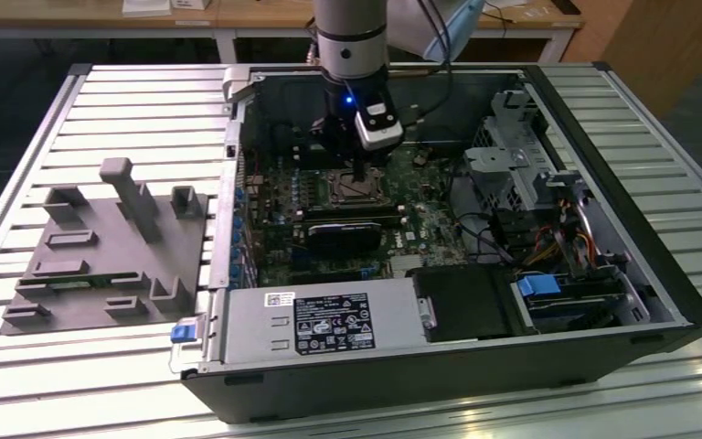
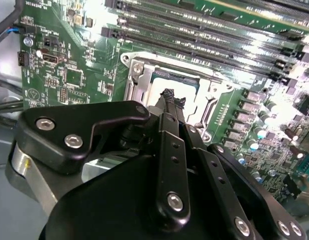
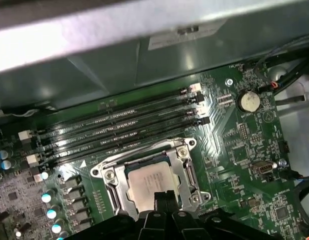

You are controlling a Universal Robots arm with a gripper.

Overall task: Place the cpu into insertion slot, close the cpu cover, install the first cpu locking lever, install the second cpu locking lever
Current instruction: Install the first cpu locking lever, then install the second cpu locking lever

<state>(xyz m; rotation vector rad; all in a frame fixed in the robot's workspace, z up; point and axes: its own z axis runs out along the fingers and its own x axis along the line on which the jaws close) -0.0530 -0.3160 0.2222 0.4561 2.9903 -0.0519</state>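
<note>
Open PC case [image 1: 643,274] on slatted worktop [image 1: 107,101]; arm reached down into it over the motherboard [image 3: 234,150]. The hand [image 3: 164,200] hung directly above the insertion slot [image 3: 107,175], fingertips [image 2: 169,100] pressed together, clenched on nothing visible. The cpu [image 3: 147,182] lay flat in the slot, silver top showing, just beyond the fingertips. The cpu cover [image 3: 187,172] appeared to lie down around the chip; locking levers could be made out. Memory slots [image 3: 119,125] ran alongside the socket.
</note>
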